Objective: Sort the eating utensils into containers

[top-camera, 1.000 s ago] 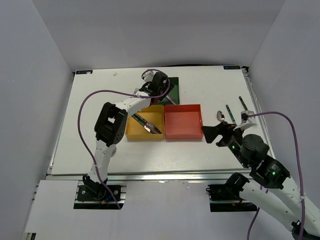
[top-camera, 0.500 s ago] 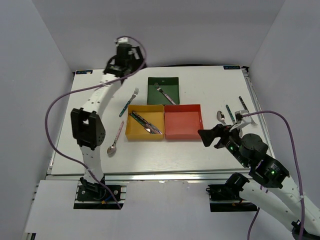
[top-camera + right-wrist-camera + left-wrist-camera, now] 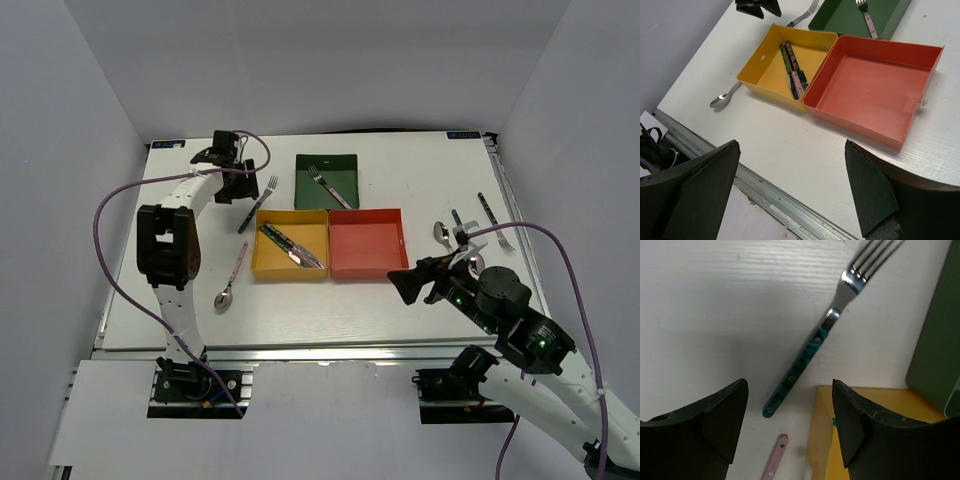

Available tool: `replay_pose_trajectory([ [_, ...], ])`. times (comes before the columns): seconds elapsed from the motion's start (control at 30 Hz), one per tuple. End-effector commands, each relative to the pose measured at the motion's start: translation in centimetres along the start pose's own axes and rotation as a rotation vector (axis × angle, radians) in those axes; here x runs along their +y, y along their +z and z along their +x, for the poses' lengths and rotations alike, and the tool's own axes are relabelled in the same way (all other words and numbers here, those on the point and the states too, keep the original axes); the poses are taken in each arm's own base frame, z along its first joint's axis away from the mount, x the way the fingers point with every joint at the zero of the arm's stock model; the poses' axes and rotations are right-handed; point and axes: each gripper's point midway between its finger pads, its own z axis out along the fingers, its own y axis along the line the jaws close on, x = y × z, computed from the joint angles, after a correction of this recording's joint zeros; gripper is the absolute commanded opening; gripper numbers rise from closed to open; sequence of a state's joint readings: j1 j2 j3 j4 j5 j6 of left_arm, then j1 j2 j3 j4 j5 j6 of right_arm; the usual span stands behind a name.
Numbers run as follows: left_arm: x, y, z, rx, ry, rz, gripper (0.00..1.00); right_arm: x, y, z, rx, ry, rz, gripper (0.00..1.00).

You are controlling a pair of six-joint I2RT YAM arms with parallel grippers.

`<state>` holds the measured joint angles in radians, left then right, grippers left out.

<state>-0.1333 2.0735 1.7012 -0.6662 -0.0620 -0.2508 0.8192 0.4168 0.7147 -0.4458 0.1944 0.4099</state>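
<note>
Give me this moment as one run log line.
left gripper: open over teal fork | right gripper: open, empty | green tray: pink-handled fork | yellow tray: utensils inside | red tray: empty

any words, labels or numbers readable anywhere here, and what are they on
Nothing can be read in any view.
dark label, far left corner of the table: too small to read.
blue label, far right corner: too small to read.
small white mark on the yellow tray wall: no letters can be made out.
</note>
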Motion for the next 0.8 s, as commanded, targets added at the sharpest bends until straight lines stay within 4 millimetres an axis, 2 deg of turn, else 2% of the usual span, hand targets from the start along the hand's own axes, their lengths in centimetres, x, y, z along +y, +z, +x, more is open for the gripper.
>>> replay_pose_trajectory([
  [0.0, -1.8, -1.4, -0.1, 0.008, 0.034, 0.101, 0.77, 0.5, 0.3, 0.5, 0.009, -0.033, -0.04, 0.89],
  [0.23, -1.2, 0.4, 1.5, 0.073, 0.029, 0.066, 0.69, 0.9, 0.3, 0.8, 0.015, -0.025, -0.066, 0.89],
  [0.37, -0.8, 2.5, 3.8, 0.152, 0.035, 0.05, 0.68, 0.9, 0.6, 1.0, 0.024, -0.026, -0.066, 0.89],
  [0.5, -0.4, 3.8, 5.0, 0.178, 0.036, 0.04, 0.67, 0.9, 0.9, 1.1, 0.029, -0.025, -0.066, 0.89],
  [0.57, -0.4, 4.1, 5.1, 0.185, 0.034, 0.035, 0.62, 0.9, 1.0, 1.2, 0.031, -0.025, -0.064, 0.89],
  [0.67, 1.2, 4.8, 5.2, 0.191, 0.03, -0.062, 0.52, 0.9, 1.2, 1.3, 0.032, -0.025, -0.066, 0.89],
  [0.77, 2.2, 5.2, 5.3, 0.188, 0.028, -0.124, 0.48, 1.0, 1.4, 1.3, 0.032, -0.024, -0.069, 0.89],
])
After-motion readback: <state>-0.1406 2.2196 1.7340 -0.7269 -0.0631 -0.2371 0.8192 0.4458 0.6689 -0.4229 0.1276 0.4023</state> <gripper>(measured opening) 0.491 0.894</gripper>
